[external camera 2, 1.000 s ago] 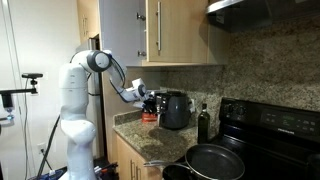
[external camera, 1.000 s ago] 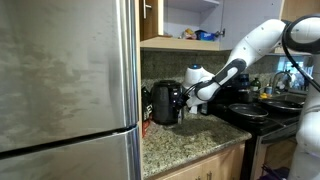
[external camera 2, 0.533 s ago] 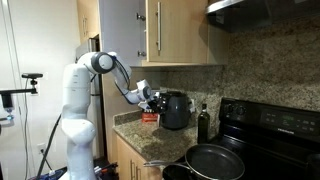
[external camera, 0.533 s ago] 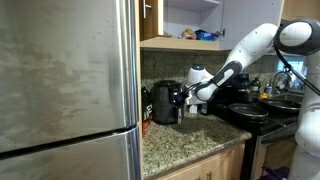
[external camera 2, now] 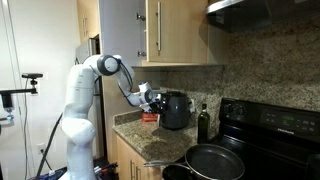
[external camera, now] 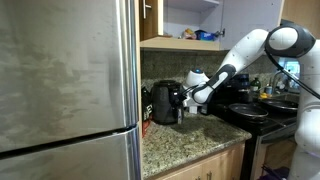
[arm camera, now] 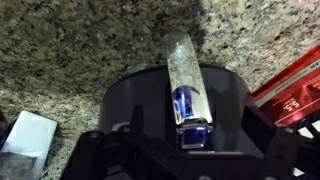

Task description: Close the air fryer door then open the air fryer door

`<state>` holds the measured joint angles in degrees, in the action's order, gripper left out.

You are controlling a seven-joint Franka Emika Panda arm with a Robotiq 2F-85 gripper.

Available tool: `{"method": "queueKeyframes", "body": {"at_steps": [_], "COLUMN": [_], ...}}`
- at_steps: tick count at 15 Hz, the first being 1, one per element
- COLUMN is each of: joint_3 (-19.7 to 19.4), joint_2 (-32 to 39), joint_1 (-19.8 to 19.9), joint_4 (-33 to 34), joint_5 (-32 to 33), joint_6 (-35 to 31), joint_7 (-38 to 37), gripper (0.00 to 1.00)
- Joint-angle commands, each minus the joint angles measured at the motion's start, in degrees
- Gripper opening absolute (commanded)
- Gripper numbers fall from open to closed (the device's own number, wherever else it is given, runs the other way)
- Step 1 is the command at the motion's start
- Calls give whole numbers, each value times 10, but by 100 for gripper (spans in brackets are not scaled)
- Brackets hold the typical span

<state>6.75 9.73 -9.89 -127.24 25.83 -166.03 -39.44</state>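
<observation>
The air fryer (external camera: 165,103) is a small black rounded appliance on the granite counter, seen in both exterior views (external camera 2: 176,110). The wrist view looks down on its dark front door (arm camera: 140,105), whose handle (arm camera: 184,80) sticks out with a blue-lit button at its end. The door looks flush with the body. My gripper (external camera: 184,97) is right at the handle (external camera 2: 155,101). In the wrist view its dark fingers (arm camera: 187,152) stand apart on either side of the handle tip, open and not clamped on it.
A red box (external camera 2: 148,116) lies beside the air fryer, also in the wrist view (arm camera: 296,90). A dark bottle (external camera 2: 204,122) stands past it. A black stove with pans (external camera 2: 214,158) is further along. A steel fridge (external camera: 65,90) borders the counter. Cabinets hang overhead.
The arm has moved only slightly, keeping the gripper near the handle. The air fryer itself has not visibly moved.
</observation>
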Motion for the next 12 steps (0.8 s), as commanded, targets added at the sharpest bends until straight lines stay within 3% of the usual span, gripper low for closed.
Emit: {"method": "queueKeyframes", "body": {"at_steps": [1, 2, 3, 5, 12], "joint_3": [-7, -11, -14, -16, -16], "joint_2": [27, 35, 43, 54, 78], "joint_1": [0, -3, -6, -9, -12], "joint_4": [32, 41, 50, 63, 79], "joint_5": [20, 31, 43, 61, 93], "joint_6": [9, 10, 11, 15, 26], "joint_7": [15, 14, 9, 9, 9], "gripper": [100, 100, 75, 68, 19]}}
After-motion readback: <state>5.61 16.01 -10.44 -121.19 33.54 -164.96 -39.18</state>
